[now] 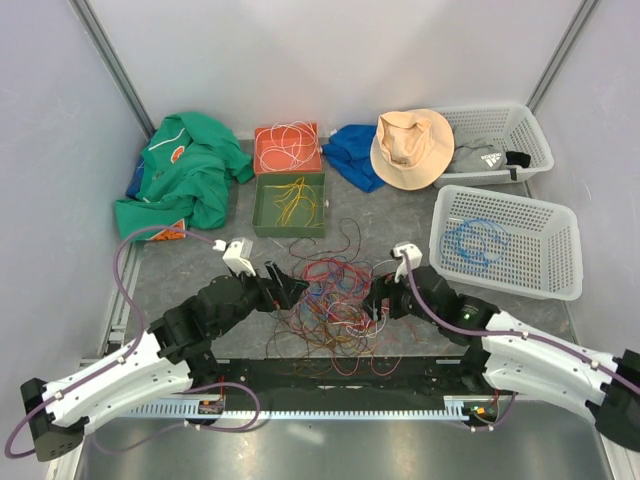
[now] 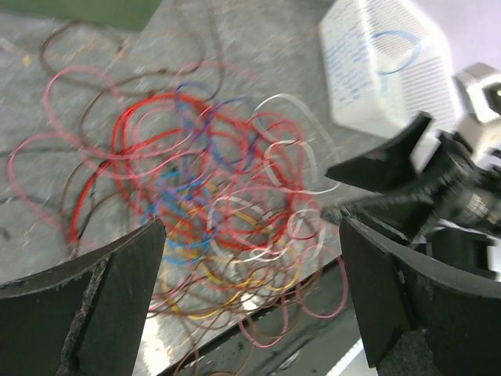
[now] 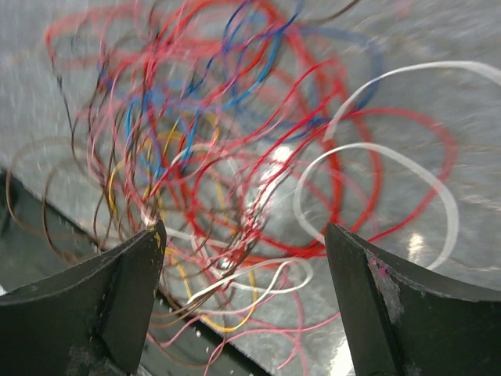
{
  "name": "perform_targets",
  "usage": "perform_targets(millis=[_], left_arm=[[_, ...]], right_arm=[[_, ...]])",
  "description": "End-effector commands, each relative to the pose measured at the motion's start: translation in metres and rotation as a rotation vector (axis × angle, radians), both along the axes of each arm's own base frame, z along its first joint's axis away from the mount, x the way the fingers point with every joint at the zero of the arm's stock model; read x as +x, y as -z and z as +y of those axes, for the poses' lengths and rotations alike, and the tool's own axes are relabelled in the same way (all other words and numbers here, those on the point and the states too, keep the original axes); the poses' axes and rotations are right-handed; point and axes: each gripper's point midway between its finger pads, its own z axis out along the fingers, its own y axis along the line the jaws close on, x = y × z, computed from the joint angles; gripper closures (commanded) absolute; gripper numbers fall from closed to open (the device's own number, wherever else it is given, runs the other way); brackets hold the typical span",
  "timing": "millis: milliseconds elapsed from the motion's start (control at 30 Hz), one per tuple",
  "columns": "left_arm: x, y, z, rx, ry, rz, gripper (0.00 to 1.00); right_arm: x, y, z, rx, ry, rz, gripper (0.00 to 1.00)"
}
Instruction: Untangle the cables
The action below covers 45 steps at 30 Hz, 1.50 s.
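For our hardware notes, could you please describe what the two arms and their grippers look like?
Both match: the left arm and right arm have white lower shells and black links nearer the wrist. A thin purple cable runs along each, with a white block at the wrist. The left gripper and right gripper each have two broad black fingers.

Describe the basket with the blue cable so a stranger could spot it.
Look to the right side of the table, where two white baskets sit beside a tan hat. Take the nearer basket: it holds a coil of blue cable, while the far basket holds grey clothing.
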Motion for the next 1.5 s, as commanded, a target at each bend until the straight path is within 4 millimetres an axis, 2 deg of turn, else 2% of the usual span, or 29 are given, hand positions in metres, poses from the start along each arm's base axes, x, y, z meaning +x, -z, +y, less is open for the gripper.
perform_targets(millis=[0, 67, 233, 333, 467, 500, 533, 567, 633, 667, 733, 767, 800, 833, 933, 1000, 1033, 1067, 1100, 1133, 1167, 1233, 1267, 1333, 1367, 1467], left_arm=[[-0.001, 0.029, 0.007, 0.035, -0.058, 0.096, 0.0], [-0.004, 0.036, 0.008, 0.034, -0.06, 0.114, 0.0], [-0.006, 0.042, 0.012, 0.016, -0.066, 0.116, 0.0], [-0.007, 0.045, 0.014, 0.019, -0.068, 0.115, 0.0], [-0.007, 0.05, 0.013, 0.035, -0.067, 0.127, 0.0], [-0.008, 0.052, 0.011, 0.043, -0.06, 0.135, 0.0], [-0.008, 0.052, 0.011, 0.045, -0.056, 0.138, 0.0], [-0.008, 0.052, 0.01, 0.046, -0.053, 0.14, 0.0], [-0.01, 0.05, 0.009, 0.039, -0.04, 0.139, 0.0], [-0.011, 0.051, 0.009, 0.037, -0.038, 0.139, 0.0], [-0.012, 0.047, 0.011, 0.015, -0.04, 0.131, 0.0], [-0.013, 0.049, 0.011, 0.012, -0.039, 0.131, 0.0], [-0.013, 0.047, 0.013, -0.004, -0.042, 0.125, 0.0], [-0.013, 0.047, 0.013, -0.009, -0.043, 0.123, 0.0], [-0.013, 0.046, 0.015, -0.016, -0.049, 0.114, 0.0], [-0.01, 0.041, 0.016, -0.009, -0.051, 0.091, 0.0], [-0.009, 0.031, 0.015, -0.018, -0.05, 0.069, 0.0], [-0.006, 0.022, 0.017, -0.018, -0.059, 0.043, 0.01], [-0.004, 0.014, 0.019, -0.005, -0.057, 0.007, 0.0], [-0.001, -0.006, 0.02, -0.028, -0.064, -0.034, 0.0], [0.002, -0.02, 0.023, -0.045, -0.075, -0.075, 0.0], [0.006, -0.055, 0.023, -0.071, -0.061, -0.192, 0.0], [0.007, -0.065, 0.023, -0.059, -0.047, -0.244, 0.0], [0.007, -0.092, 0.02, -0.094, -0.026, -0.323, 0.0], [0.005, -0.099, 0.017, -0.08, 0.007, -0.362, 0.0], [-0.002, -0.124, 0.006, -0.112, 0.08, -0.451, 0.0]], right_arm=[[-0.005, 0.009, 0.012, -0.064, -0.006, -0.044, 0.1], [-0.004, 0.015, 0.009, -0.088, 0.028, -0.036, 0.11], [-0.006, 0.008, -0.003, -0.049, 0.088, -0.07, 0.11], [-0.009, 0.021, -0.01, -0.092, 0.086, -0.054, 0.11], [-0.013, 0.04, 0.005, -0.115, 0.04, 0.006, 0.1], [-0.013, 0.051, 0.009, -0.146, 0.027, 0.034, 0.12], [-0.015, 0.054, 0.014, -0.141, 0.012, 0.05, 0.14], [-0.015, 0.051, 0.025, -0.113, -0.007, 0.062, 0.21], [-0.017, 0.056, 0.034, -0.121, -0.03, 0.081, 0.34], [-0.014, 0.05, 0.041, -0.102, -0.034, 0.07, 0.52], [-0.013, 0.041, 0.047, -0.088, -0.038, 0.049, 0.72], [-0.011, 0.031, 0.052, -0.069, -0.04, 0.033, 0.89], [-0.009, 0.021, 0.055, -0.049, -0.038, 0.011, 0.97], [-0.008, 0.013, 0.058, -0.037, -0.041, -0.005, 1.0], [-0.001, -0.032, 0.069, 0.029, -0.05, -0.089, 1.0], [0.004, -0.078, 0.078, 0.091, -0.062, -0.157, 1.0], [0.006, -0.096, 0.079, 0.097, -0.073, -0.197, 1.0], [0.01, -0.128, 0.084, 0.132, -0.073, -0.238, 1.0], [0.012, -0.145, 0.086, 0.142, -0.078, -0.264, 1.0], [0.013, -0.159, 0.088, 0.147, -0.087, -0.284, 1.0], [0.015, -0.188, 0.09, 0.159, -0.1, -0.325, 1.0], [0.018, -0.204, 0.097, 0.149, -0.115, -0.342, 1.0], [0.021, -0.22, 0.102, 0.152, -0.125, -0.36, 1.0], [0.022, -0.231, 0.106, 0.156, -0.135, -0.371, 1.0], [0.022, -0.24, 0.108, 0.166, -0.138, -0.376, 1.0], [0.023, -0.243, 0.116, 0.172, -0.149, -0.362, 1.0]])
